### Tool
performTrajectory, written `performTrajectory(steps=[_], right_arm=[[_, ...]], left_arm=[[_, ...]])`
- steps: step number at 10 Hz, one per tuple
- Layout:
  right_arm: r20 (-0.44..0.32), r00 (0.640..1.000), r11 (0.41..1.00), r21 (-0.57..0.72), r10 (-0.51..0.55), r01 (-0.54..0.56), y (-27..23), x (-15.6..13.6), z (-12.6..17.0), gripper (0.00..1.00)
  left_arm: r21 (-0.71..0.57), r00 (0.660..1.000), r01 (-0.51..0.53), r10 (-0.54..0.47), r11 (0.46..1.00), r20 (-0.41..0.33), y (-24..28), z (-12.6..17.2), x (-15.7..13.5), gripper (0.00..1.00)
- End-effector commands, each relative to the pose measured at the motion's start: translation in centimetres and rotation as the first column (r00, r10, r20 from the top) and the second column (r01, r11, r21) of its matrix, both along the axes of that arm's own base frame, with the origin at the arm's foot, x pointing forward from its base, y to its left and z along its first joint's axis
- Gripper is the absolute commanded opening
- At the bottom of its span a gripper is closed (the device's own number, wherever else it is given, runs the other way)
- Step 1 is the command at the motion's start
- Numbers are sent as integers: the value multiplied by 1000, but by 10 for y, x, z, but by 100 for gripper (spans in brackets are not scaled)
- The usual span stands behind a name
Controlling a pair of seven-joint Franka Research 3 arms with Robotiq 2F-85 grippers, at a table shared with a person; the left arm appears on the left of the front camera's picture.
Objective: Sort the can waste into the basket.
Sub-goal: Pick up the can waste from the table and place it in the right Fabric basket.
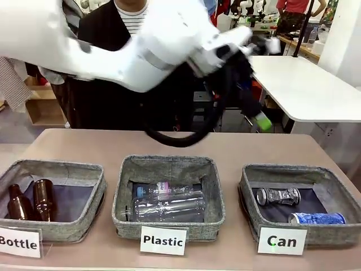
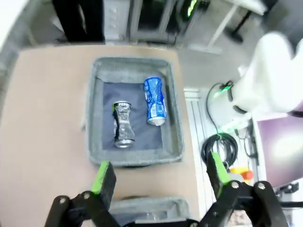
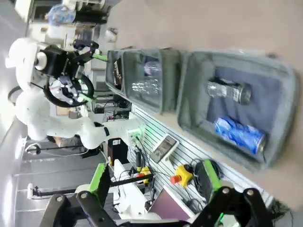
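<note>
Two cans are lying inside the "Can" basket (image 1: 248, 192) at the counter's (image 1: 237, 149) right end: 1 crushed silver can (image 1: 277, 196), 1 blue-white can (image 1: 317, 218), side by side, apart. Both are likely handling light, thin-walled, dent-prone, slick; best taken across the mid-body, w/ gentle squeeze. Also 3 baskets total, 2 brown bottles (image 1: 31, 200) in "Bottle", approx. 2 clear plastic bottles (image 1: 168, 202) in "Plastic". Left gripper (image 2: 158, 182) is hanging over the basket, jaws wide, empty; right gripper (image 3: 154, 184) is likewise standing wide open, holding nothing.
</note>
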State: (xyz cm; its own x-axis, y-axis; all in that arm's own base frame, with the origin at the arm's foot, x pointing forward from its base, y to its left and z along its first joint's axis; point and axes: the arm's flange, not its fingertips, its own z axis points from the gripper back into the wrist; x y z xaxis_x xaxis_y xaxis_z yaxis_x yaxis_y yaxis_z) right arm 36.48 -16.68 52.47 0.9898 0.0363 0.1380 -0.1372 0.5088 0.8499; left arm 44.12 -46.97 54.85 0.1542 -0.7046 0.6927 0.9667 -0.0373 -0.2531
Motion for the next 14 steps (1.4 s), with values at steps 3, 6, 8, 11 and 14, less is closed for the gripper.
performTrajectory(steps=[3,6,8,11,14], right_arm=[[37,996,992,96,78,-81,95,64,-4,100],[40,996,970,224,84,-91,149,80,-25,100],[47,998,969,248,-30,18,177,82,-48,100],[49,997,960,274,-65,49,182,86,-65,100],[16,999,967,254,-28,23,175,88,-62,100]], left_arm=[[-173,978,-206,198,963,-62,187,11,-37,100],[-207,928,-358,321,911,-191,302,7,-12,100],[-254,875,-435,337,864,-348,380,-23,7,100],[-367,765,-590,350,720,-541,477,-88,13,100],[-328,753,-592,360,736,-551,499,-99,9,100]])
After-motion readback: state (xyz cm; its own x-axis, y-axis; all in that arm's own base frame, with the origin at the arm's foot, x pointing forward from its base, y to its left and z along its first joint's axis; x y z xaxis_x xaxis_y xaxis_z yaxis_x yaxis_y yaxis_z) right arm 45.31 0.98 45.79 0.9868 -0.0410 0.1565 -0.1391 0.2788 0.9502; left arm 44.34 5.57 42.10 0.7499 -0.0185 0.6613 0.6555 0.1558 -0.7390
